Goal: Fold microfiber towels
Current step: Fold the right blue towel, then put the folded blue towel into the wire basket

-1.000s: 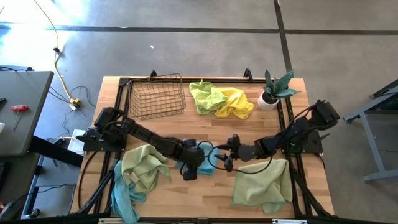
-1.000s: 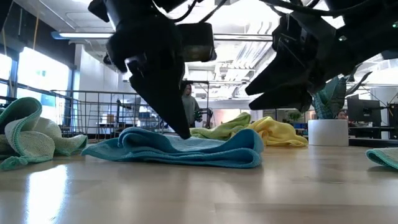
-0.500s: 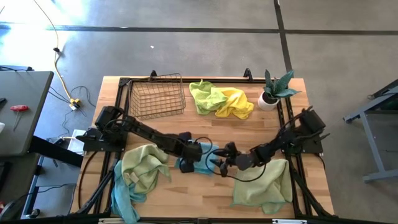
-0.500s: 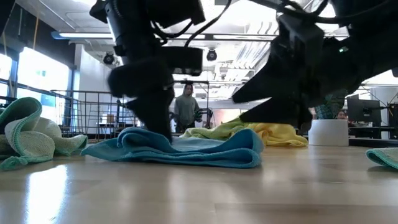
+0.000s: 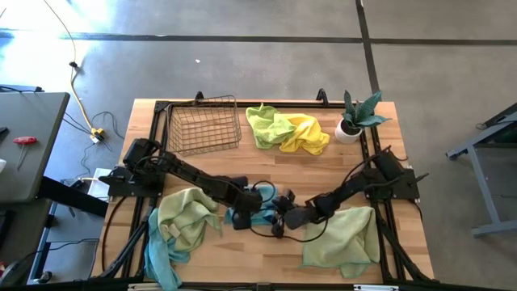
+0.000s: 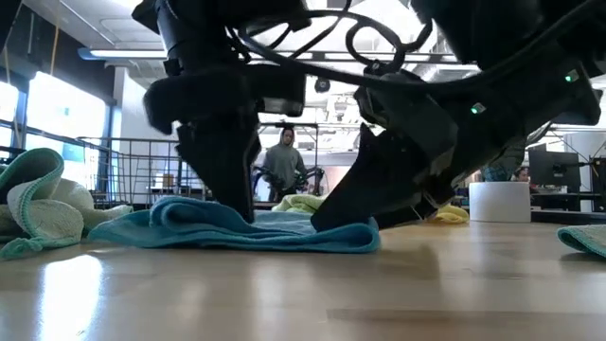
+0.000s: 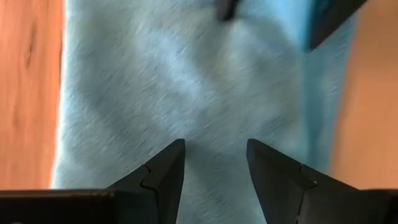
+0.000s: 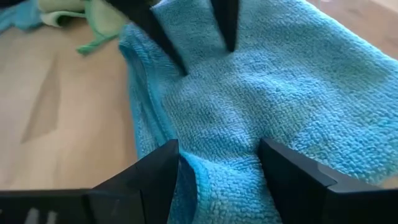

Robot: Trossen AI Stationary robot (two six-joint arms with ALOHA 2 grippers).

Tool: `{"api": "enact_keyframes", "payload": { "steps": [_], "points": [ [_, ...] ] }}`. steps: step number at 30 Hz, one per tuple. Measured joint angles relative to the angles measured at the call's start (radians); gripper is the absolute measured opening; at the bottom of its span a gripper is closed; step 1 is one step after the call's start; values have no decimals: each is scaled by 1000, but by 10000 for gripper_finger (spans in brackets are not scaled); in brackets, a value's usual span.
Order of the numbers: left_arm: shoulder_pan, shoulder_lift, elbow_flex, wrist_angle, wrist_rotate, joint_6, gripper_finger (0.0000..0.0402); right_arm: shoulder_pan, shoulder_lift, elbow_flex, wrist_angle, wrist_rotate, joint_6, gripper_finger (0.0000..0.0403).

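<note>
Since a second earlier, my right gripper [image 5: 279, 227] had swung down and in from above the table's middle, and the blue towel [image 6: 237, 227] lay flatter, its raised fold on the right side pressed lower. From overhead I saw both arms meeting at that towel [image 5: 254, 214] in the middle of the front half of the table, but the arms hid most of it and I could not read the fingers there.

At table height the left gripper [image 6: 227, 194] stood on the towel near its middle, and the right one [image 6: 355, 213] came in slanted against the towel's edge; the two dark bodies blocked much of the yellow and lime towels [image 6: 303, 202] behind.

My wrist cameras settled the fingers. The left pair [image 7: 166, 174] stood apart over the cloth with nothing between them, and the right pair [image 8: 158, 174] were about half open, with a ridge of towel rising between them but not pinched.

Overhead showed the rest: a sage towel [image 5: 187, 217] heaped over a teal one at the front left, another sage towel [image 5: 343, 238] spread at the front right under the right arm, lime and yellow towels [image 5: 287, 129] bunched at the back, the wire basket [image 5: 203, 125] beside them, and a potted plant [image 5: 355, 117] at the back right corner. A person [image 6: 280, 163] stood far off in the room.
</note>
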Motion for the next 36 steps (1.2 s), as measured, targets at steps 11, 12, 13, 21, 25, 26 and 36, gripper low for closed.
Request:
{"api": "enact_keyframes", "payload": {
  "steps": [11,12,13,21,25,26,36],
  "points": [
    [-10,-76,3,-150,-11,-194,163,-3,-177,-49,-155,-90,-117,220],
    [-15,-90,3,-185,-32,-209,163,-6,-195,-47,-166,-82,-133,220],
    [-22,-102,3,-204,-59,-222,163,-7,-212,-47,-189,-65,-153,220],
    [-56,-162,-117,-201,-177,-372,163,-41,-240,-48,-254,-51,-280,220],
    [-43,-184,-206,-102,-193,-441,163,-75,-240,-48,-262,-79,-320,220],
    [-38,-187,-226,-53,-186,-442,163,-84,-240,-48,-264,-94,-330,220],
    [56,-388,-475,124,-139,-450,162,-177,-240,-47,-364,-138,-362,220]
  ]
}}
